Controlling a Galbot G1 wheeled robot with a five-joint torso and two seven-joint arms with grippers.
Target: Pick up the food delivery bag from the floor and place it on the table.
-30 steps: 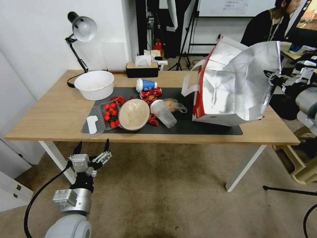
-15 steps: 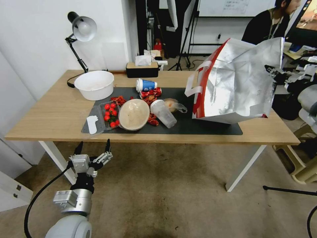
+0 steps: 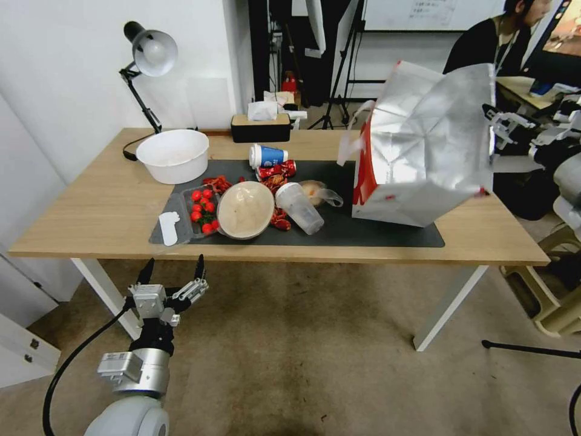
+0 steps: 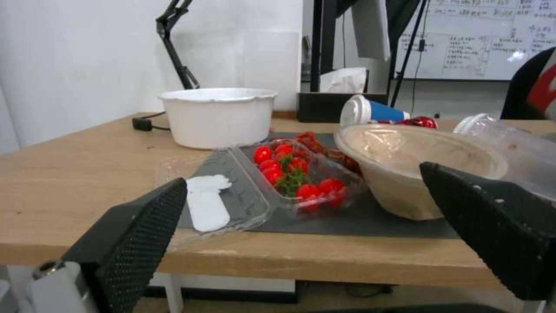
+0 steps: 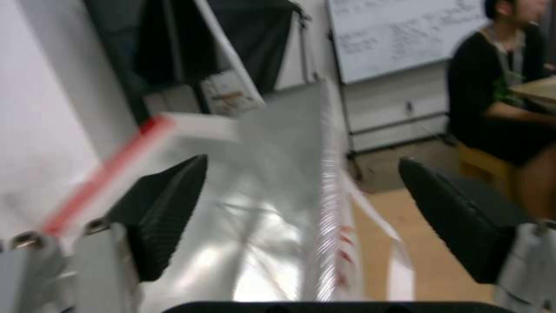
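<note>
1. Food delivery bag (image 3: 423, 145) sits right of centre in the head view, on the right end of the worktop (image 3: 91, 212). Its base is on the dark grey mat (image 3: 363, 233) and the bag is tipped toward the camera, foil side facing it, red edge and white strap handles (image 3: 351, 142) on its left.
2. Right gripper (image 3: 505, 124) is at the right edge of the frame, just beside the bag's upper right corner. Jaws are spread wide and hold nothing; in the right wrist view the bag (image 5: 272, 217) lies between and beyond the two black pads, and contact can't be judged.
3. Left gripper (image 3: 172, 281) is at lower left of the head view, below the worktop's front edge, over the floor (image 3: 302, 363). Jaws are spread and hold nothing.
4. Clutter left of the bag, all on or near the mat:
   - clear plastic cup (image 3: 299, 209) on its side
   - beige bowl (image 3: 245, 209)
   - tray of cherry tomatoes (image 3: 203, 212)
   - blue paper cup (image 3: 266, 156) lying down
   - white tub (image 3: 173, 154)
5. Back of the worktop: desk lamp (image 3: 148, 54) at upper left, tissue box (image 3: 260, 124) at centre.
6. Floor is grey-brown carpet with dark stains. White wall fills the upper left of the frame.
</note>
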